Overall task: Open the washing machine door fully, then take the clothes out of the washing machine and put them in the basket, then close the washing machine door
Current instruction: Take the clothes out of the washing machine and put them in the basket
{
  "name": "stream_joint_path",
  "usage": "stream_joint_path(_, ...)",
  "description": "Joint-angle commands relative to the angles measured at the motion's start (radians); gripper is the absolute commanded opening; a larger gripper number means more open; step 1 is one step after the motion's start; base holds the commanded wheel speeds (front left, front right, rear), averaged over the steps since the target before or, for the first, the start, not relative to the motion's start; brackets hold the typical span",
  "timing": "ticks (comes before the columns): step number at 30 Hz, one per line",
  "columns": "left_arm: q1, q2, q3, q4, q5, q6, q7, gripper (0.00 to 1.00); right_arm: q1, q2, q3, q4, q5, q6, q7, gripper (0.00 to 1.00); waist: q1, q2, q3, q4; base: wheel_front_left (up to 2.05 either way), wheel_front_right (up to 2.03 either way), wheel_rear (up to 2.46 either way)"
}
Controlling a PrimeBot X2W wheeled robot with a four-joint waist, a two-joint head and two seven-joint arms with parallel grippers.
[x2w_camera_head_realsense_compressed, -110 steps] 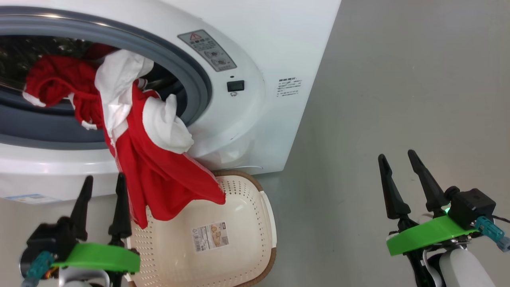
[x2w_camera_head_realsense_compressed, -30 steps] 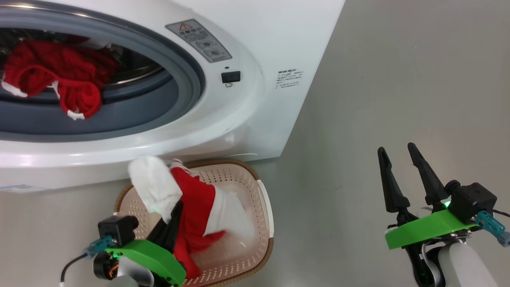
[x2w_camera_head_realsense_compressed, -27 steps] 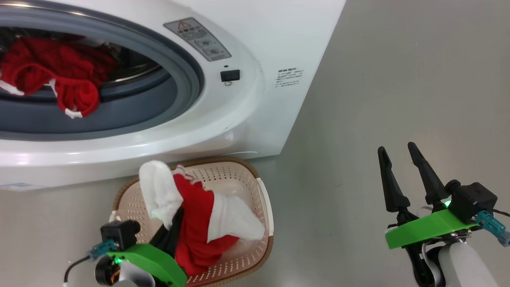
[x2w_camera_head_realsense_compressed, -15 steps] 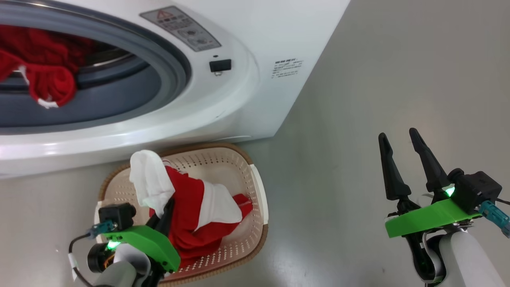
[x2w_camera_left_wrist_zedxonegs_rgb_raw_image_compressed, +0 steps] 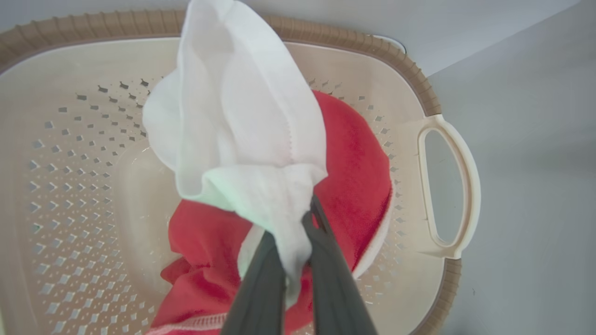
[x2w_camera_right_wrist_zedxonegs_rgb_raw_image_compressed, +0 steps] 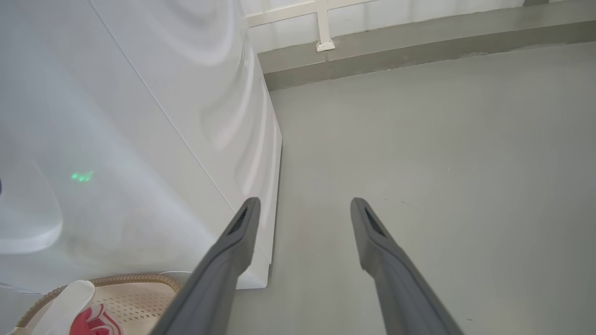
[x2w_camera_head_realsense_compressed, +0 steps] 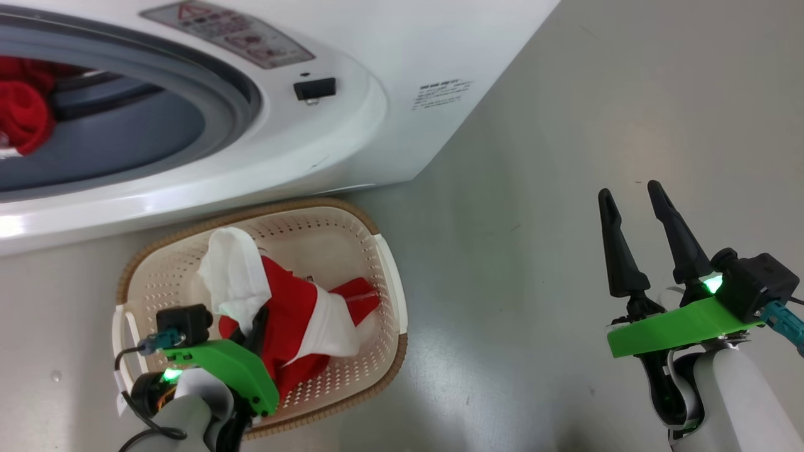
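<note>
Pinched tight, the left gripper (x2w_camera_left_wrist_zedxonegs_rgb_raw_image_compressed: 293,223) has its two dark fingers closed on a fold of white cloth. That cloth belongs to a red-and-white garment (x2w_camera_left_wrist_zedxonegs_rgb_raw_image_compressed: 358,172) whose bulk lies inside the basket (x2w_camera_left_wrist_zedxonegs_rgb_raw_image_compressed: 409,70), while the white part stands up above the rim. The fingertips themselves are buried in the fabric, and most of the basket floor is hidden under the garment. From the head view, a green bracket (x2w_camera_head_realsense_compressed: 226,370) on the wrist covers the basket's near corner.

Just behind the basket stands the washing machine (x2w_camera_head_realsense_compressed: 402,50), with its lower front edge close over the far rim. A grey warning label (x2w_camera_head_realsense_compressed: 226,25) with a red triangle sits on its front, up and away from the basket. The label is cut off at the top of the picture, and its print is too small to read. A small sticker (x2w_camera_head_realsense_compressed: 443,93) on the machine's side carries a few lines of dark print, also illegible. Between the two labels is a small black latch (x2w_camera_head_realsense_compressed: 314,89). More red clothes (x2w_camera_head_realsense_compressed: 22,119) show in the grey-ringed mouth beyond the basket's left end, mostly cut off by the picture's edge.

Well off to the basket's right, over bare grey floor (x2w_camera_head_realsense_compressed: 565,125), the right gripper (x2w_camera_head_realsense_compressed: 629,188) has its fingers spread wide and holds nothing.
</note>
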Motion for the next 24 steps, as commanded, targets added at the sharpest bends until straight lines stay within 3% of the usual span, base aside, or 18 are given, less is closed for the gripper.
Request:
stream_joint_path(1,0.001,0.025,0.016,0.001,-0.009,-0.006,-0.008,0.1,-0.001,0.001,0.026,-0.025,0.004,0.006,-0.006,1.0,0.0,-0.0001,0.005,-0.004,0.0,0.0,0.0)
stream_joint_path(5,-0.012,0.032,-0.001,0.016,-0.036,-0.006,-0.008,0.31,-0.004,0.001,0.024,-0.023,0.0,0.006,-0.006,1.0,0.0,-0.0001,0.004,-0.003,0.0,0.0,0.0)
stream_joint_path(7,-0.013,0.034,-0.005,0.018,-0.044,-0.006,-0.008,0.47,-0.002,0.001,0.022,-0.022,-0.003,0.006,-0.006,1.0,0.0,-0.0001,-0.001,-0.001,0.0,0.0,0.0)
stream_joint_path(8,-0.012,0.035,-0.005,0.019,-0.048,-0.006,-0.008,0.66,-0.001,0.001,0.022,-0.021,-0.004,0.006,-0.006,1.0,0.0,-0.0001,-0.005,0.001,0.0,0.0,0.0)
stream_joint_path(9,-0.011,0.034,-0.007,0.02,-0.051,-0.006,-0.008,0.95,0.0,0.001,0.021,-0.02,-0.006,0.006,-0.006,1.0,0.0,-0.0001,-0.01,0.003,0.0,0.0,0.0)
stream_joint_path(10,-0.009,0.033,-0.009,0.021,-0.055,-0.006,-0.008,1.0,0.002,0.001,0.021,-0.018,-0.007,0.006,-0.006,1.0,0.0,-0.0001,-0.015,0.004,0.0,0.0,0.0)
stream_joint_path(24,0.06,0.044,0.047,-0.035,-0.024,-0.006,-0.008,1.0,0.033,0.001,0.028,0.009,-0.021,0.006,-0.006,1.0,0.0,-0.0001,-0.14,0.027,0.0,0.0,0.0)
